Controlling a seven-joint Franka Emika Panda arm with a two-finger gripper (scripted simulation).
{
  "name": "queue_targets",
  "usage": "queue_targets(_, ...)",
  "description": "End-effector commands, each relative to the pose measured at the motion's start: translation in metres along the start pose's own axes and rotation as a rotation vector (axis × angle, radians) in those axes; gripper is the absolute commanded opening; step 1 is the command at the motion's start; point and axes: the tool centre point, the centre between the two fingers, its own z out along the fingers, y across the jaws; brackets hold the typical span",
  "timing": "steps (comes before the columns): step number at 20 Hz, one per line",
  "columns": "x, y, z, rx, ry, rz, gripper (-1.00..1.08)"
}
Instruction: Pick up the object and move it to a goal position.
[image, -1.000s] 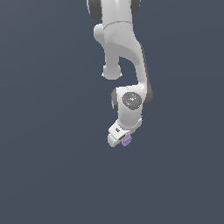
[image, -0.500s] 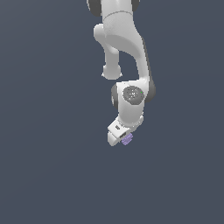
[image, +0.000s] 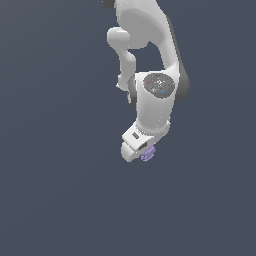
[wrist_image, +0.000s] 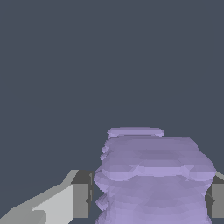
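Lavender and ridged, the object (wrist_image: 151, 177) sits clamped between the two fingers (wrist_image: 81, 200) of the gripper (image: 141, 151), pads pressing its flanks so it cannot slip; in the exterior view it hangs beneath the white arm (image: 150, 65), apparently ready for carrying toward the goal.

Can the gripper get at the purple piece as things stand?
Yes, apparently: the purple piece sits between the gripper fingers, which seem shut on it. Nothing blocks it.
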Motion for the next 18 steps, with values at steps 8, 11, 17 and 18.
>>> queue_targets(8,0.017,0.015,-0.099,0.000,0.000,0.000,-1.00)
queue_targets(11,0.022,0.020,-0.124,0.001,0.000,0.000,-1.00)
queue_targets(17,0.029,0.026,-0.158,0.000,0.000,0.000,-1.00)
queue_targets(18,0.030,0.027,-0.161,0.000,0.000,0.000,-1.00)
